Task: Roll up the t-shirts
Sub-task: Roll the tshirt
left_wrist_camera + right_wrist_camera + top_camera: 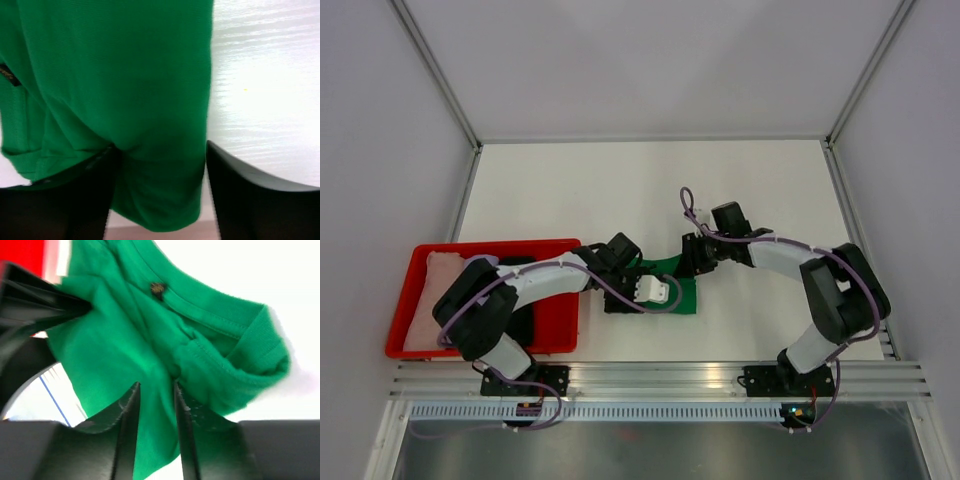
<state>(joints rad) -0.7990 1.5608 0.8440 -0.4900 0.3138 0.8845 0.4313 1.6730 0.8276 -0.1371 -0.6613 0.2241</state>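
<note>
The bright green t-shirt (685,298) lies bunched on the white table just right of the red tray. My left gripper (655,298) is on its left side. In the left wrist view a thick fold of the green t-shirt (125,75) fills the gap of that gripper (160,190). My right gripper (692,262) is at the shirt's far edge. In the right wrist view it (155,405) is partly open above a fold of the green t-shirt (125,340) below the collar. The pale pink t-shirt (425,300) and the black t-shirt (523,322) lie in the tray. The lavender one is partly hidden.
The shallow red tray (490,246) stands at the left near edge, partly under my left arm, and its corner shows in the right wrist view (20,252). White walls and metal frame posts enclose the table. A metal rail runs along the front edge.
</note>
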